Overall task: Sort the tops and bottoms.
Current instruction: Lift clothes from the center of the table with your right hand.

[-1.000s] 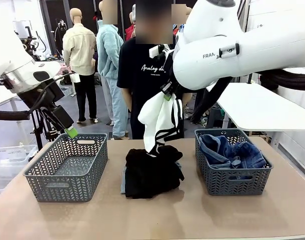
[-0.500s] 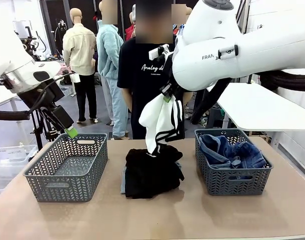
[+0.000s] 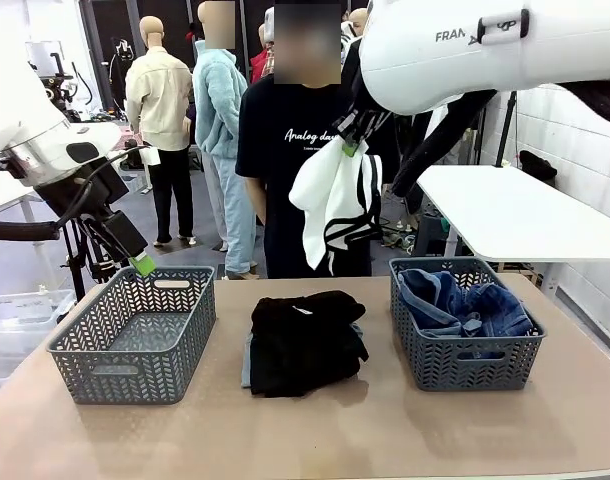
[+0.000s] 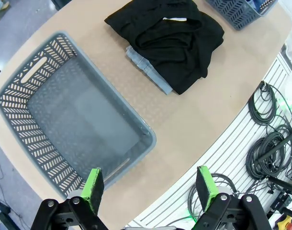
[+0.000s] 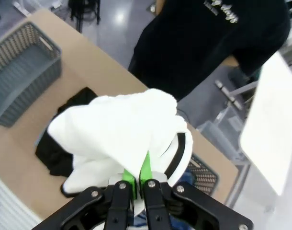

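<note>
Our right gripper [image 5: 139, 175] is pinched shut on a fold of the white top [image 3: 335, 200], which hangs free below it, held high so that the hem clears the pile. Lower down lies the black top [image 3: 303, 340], draped over what looks like the pale denim [image 4: 147, 67], though only an edge shows. Our left gripper [image 4: 148, 188] hovers with its jaws spread wide and holding nothing, just above the grey basket [image 4: 21, 120]. We judge that tops go there, since the dark denim [image 3: 465, 305] fills the other basket [image 3: 465, 372]
</note>
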Available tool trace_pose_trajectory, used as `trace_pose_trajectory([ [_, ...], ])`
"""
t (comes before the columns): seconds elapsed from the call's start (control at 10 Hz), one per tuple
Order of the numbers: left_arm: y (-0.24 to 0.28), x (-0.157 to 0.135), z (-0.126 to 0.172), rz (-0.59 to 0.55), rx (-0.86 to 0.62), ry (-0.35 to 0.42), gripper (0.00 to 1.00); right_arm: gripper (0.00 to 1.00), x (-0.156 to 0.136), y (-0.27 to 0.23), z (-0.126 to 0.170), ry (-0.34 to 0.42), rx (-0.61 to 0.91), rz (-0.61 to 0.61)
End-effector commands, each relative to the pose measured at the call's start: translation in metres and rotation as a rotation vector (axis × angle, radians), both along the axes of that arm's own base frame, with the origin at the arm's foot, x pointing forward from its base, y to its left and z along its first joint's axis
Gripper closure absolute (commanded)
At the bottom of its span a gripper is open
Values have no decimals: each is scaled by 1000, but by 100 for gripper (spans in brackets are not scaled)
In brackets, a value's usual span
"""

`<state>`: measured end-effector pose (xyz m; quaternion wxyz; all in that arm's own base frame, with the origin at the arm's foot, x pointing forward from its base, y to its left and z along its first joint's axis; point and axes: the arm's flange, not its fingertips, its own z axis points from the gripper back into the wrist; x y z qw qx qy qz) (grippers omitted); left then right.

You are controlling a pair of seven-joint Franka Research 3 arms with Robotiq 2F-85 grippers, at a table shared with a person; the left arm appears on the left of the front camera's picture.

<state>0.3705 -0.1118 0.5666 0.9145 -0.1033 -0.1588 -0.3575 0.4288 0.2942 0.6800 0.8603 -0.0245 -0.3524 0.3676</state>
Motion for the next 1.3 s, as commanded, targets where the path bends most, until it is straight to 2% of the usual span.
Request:
trace_pose_trajectory([
  [0.0,1,-1,0,1,1,-2,0,100,-6,0,3,-35,27,9],
  [1.2,1,-1,0,1,1,-2,0,100,-6,0,3,-35,27,9],
])
